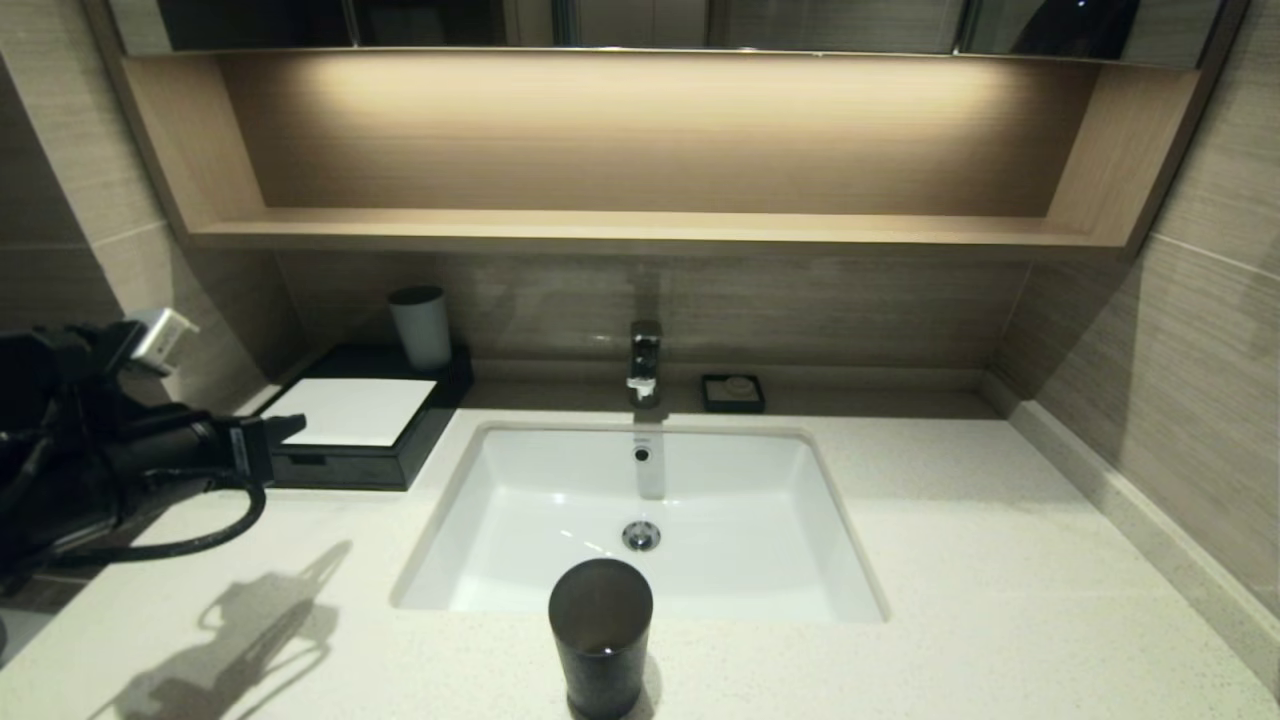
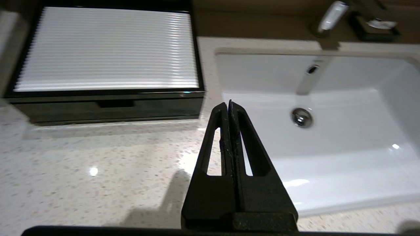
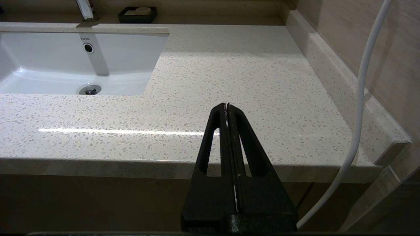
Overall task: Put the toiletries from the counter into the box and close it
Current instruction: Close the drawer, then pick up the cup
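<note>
The left end effector (image 2: 228, 104) hangs above the speckled off-white desk (image 1: 1000, 560), its two black fingers pressed together with nothing between them. In the head view the left arm reaches in from the left edge, its tip (image 1: 290, 427) just in front of the near left corner of the box. The flat black box (image 1: 395, 462) sits on the desk at the back left, beside the white basin (image 1: 520, 540); its drawer is pushed in flush, the notch pull (image 2: 115, 103) showing in the middle of the front face, and a white sheet (image 1: 350, 410) covers its top. A pale cup (image 1: 421, 327) stands on the black surface behind that sheet, against the wall. No sachet or wrapped packet shows on any part of the desk that the three views cover. A dark cup (image 1: 600, 635) stands on the near edge of the desk in front of the basin, and a chrome tap (image 1: 644, 362) rises behind the basin with a small black soap dish (image 1: 733, 392) just to its right. The right end effector (image 3: 227, 105), fingers likewise closed on nothing, is parked off the front edge of the desk, on the right side of the basin, with a white cable (image 3: 362, 98) running past it. A light wooden shelf (image 1: 640, 228) spans the wall above.
</note>
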Motion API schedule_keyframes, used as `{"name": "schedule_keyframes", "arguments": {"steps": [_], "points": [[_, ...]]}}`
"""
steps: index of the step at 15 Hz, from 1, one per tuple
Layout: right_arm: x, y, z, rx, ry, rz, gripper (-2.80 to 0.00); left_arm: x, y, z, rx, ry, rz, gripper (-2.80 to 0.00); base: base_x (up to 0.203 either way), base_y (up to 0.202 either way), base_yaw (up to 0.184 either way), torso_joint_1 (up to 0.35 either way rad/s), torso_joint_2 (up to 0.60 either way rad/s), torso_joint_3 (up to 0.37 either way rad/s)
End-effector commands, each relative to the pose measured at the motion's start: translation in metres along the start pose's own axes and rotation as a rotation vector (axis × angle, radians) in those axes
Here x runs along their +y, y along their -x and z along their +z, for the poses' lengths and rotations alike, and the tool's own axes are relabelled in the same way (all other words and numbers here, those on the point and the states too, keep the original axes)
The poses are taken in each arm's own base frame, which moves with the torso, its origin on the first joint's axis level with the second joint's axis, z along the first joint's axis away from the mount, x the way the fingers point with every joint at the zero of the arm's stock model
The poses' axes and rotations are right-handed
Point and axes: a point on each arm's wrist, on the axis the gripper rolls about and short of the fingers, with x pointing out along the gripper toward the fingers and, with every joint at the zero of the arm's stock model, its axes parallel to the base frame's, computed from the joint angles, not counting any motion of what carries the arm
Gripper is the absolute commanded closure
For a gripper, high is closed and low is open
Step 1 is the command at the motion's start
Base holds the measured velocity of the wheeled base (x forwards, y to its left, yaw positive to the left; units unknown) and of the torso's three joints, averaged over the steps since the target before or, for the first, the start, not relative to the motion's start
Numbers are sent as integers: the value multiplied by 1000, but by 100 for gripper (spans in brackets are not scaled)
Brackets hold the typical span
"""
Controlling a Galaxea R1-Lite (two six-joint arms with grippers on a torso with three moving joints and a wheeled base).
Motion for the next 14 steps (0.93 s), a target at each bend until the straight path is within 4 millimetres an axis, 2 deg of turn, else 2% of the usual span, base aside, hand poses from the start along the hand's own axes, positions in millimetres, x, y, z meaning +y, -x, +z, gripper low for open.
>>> {"name": "schedule_keyframes", "arguments": {"steps": [1,5,6,10,14], "points": [[0,0,0,0,1,1,0,-18,8,-4,0,-15,-195,0,0,0,0,0,0,0],[0,0,0,0,1,0,0,-52,24,-10,-5,-62,-371,0,0,0,0,0,0,0],[0,0,0,0,1,1,0,-56,27,-14,2,-69,-401,0,0,0,0,0,0,0],[0,0,0,-2,1,0,0,-59,30,-29,18,-101,-511,0,0,0,0,0,0,0],[0,0,0,0,1,0,0,-62,35,-24,-11,-118,-619,0,0,0,0,0,0,0]]}}
